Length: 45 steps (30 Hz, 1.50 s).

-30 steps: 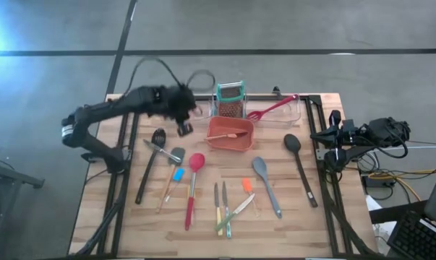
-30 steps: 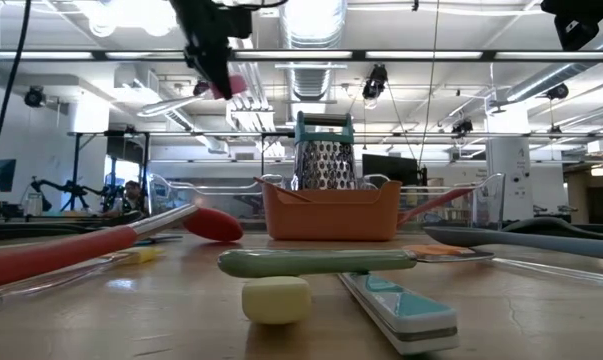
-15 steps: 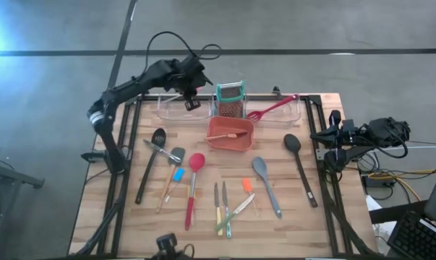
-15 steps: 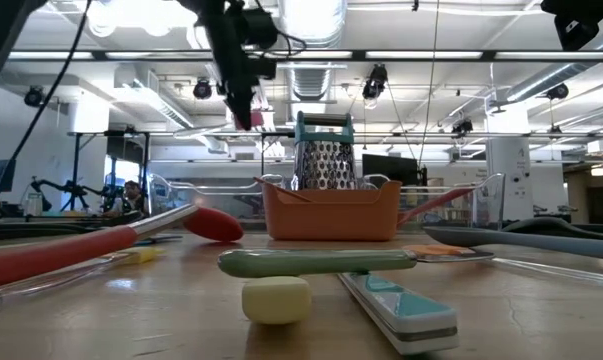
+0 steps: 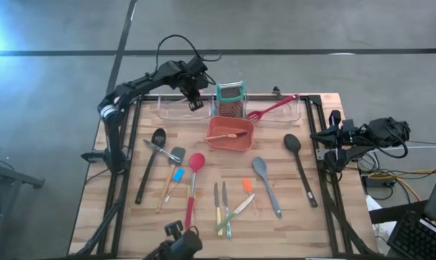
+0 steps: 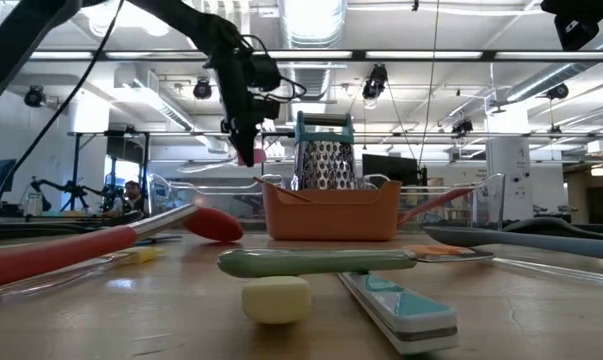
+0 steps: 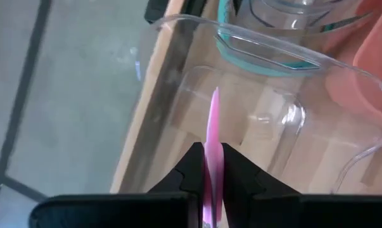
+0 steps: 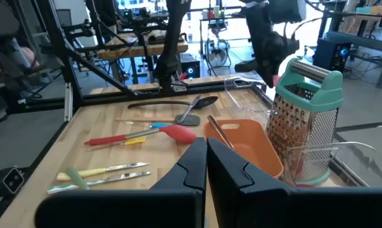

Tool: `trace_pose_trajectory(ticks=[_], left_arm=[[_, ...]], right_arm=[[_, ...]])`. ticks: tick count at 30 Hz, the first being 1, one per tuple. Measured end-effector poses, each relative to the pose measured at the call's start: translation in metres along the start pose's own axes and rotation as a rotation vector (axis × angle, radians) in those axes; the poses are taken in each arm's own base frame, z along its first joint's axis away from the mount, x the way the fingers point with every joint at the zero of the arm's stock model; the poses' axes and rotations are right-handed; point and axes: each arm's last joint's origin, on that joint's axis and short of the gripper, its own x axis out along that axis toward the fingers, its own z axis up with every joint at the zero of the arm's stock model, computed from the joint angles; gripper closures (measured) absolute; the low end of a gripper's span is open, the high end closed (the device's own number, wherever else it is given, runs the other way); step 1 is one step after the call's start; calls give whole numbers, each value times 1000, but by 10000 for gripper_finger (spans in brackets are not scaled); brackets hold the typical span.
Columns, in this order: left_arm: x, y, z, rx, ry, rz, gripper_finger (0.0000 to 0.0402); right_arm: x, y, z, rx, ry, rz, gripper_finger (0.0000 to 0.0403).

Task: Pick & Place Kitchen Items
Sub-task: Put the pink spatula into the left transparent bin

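Observation:
My left gripper [image 5: 196, 102] hangs at the table's far side, just left of the teal-framed grater [image 5: 230, 100], shut on a thin pink scraper [image 7: 213, 130]. It is above the left part of a clear tray [image 5: 168, 112]. Several utensils lie flat on the wooden table: a black spoon [image 5: 150, 163], a red spoon [image 5: 192, 189], a blue scraper [image 5: 177, 175], knives [image 5: 222, 209], an orange scraper [image 5: 246, 185], a grey spoon [image 5: 267, 185]. My right gripper [image 8: 206, 158] waits shut at the table's right edge. My left gripper pinches the pink scraper between its two fingers, the fingers on its flat faces [image 7: 212, 155]. The fingers slant down from above. The scraper's free end [image 7: 215, 101] sticks out ahead of the fingertips. It is lifted clear over the clear tray [image 7: 286, 120].
An orange bin [image 5: 230, 134] with one utensil in it stands in front of the grater. A red slotted spatula [image 5: 275, 108] lies in the clear tray's right part. A long black spoon [image 5: 301, 167] lies near the right edge.
My left gripper has moved toward the table's far edge and the grater, and has sunk from high above the table to just over the clear tray. It has carried the pink scraper along, still shut on it.

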Motion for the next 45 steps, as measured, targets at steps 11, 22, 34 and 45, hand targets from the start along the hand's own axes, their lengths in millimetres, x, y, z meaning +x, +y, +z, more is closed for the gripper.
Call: trace_pose_trajectory(ticks=[11, 22, 34, 45], left_arm=[[38, 11, -18, -38, 56, -83, 372], [73, 8, -30, 22, 102, -140, 372], [103, 6, -30, 20, 114, -175, 372], [118, 5, -33, 29, 144, -192, 343]], right_arm=[[0, 0, 0, 0, 0, 0, 394], [0, 0, 0, 0, 0, 0, 394], [0, 0, 0, 0, 0, 0, 394], [0, 0, 0, 0, 0, 0, 394]])
